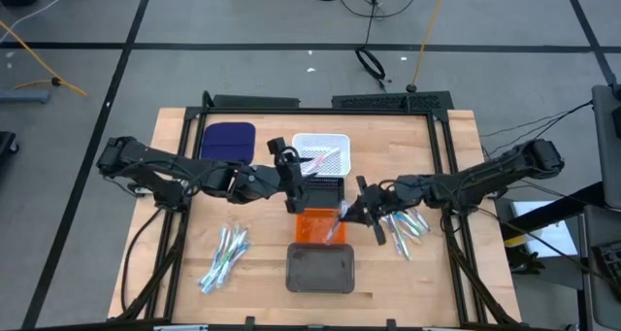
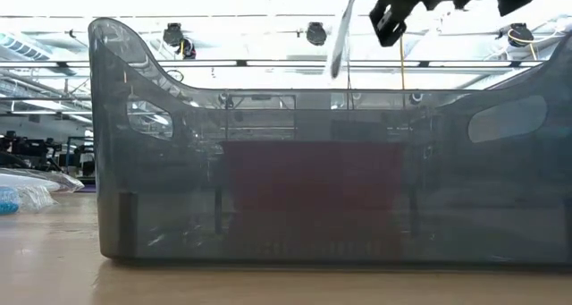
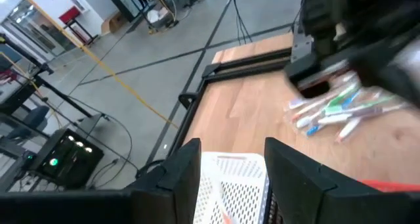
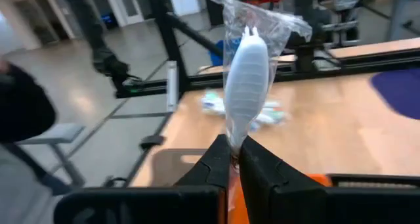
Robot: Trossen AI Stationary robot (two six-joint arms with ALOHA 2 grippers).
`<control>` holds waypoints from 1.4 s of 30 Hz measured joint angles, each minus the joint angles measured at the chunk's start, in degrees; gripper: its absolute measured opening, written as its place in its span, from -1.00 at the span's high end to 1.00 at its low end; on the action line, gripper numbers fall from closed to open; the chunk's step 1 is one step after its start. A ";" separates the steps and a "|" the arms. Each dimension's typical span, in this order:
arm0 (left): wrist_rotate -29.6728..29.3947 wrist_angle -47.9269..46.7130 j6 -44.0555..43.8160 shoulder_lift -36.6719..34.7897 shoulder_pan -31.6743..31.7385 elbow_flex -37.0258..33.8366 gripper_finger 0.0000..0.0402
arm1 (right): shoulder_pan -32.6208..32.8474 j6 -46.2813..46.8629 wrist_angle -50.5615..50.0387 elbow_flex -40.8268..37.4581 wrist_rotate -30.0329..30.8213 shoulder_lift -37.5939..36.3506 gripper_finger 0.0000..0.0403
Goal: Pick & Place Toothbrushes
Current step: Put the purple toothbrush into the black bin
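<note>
Right claw (image 4: 235, 159) pinches a wrapped toothbrush (image 4: 246, 79) upright; left claw (image 3: 233, 163) spread over white tray (image 3: 237, 184).

Four trays sit in a column on the tabletop (image 1: 184, 273): one white tray (image 1: 325, 142), one black tray (image 1: 330, 189), one orange tray (image 1: 309, 228) and one grey tray (image 1: 320, 270). One dark blue pad (image 1: 228, 140) lies beside the white tray. Loose toothbrushes lie in two heaps, a left heap (image 1: 224, 256) and a right heap (image 1: 408, 226); each holds several, too bunched to count. At least one toothbrush lies in the white tray. One wrapped toothbrush (image 4: 246, 83) is held in the right gripper (image 4: 234, 157). Two arms, two grippers.
</note>
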 joint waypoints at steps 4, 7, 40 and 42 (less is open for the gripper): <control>-0.11 -1.22 -0.36 0.00 0.16 0.00 0.21 | 3.69 0.31 1.02 -0.02 1.71 0.95 0.96; -0.11 -1.29 -0.36 0.00 0.16 0.00 0.22 | 6.35 0.31 2.30 0.00 4.58 1.91 0.96; 0.07 -2.88 -3.83 0.02 0.16 0.00 0.22 | 12.21 2.03 26.81 4.86 7.61 27.60 0.96; 0.07 -2.91 -4.08 0.02 0.16 0.00 0.22 | 12.21 1.76 27.01 6.12 7.56 29.02 0.96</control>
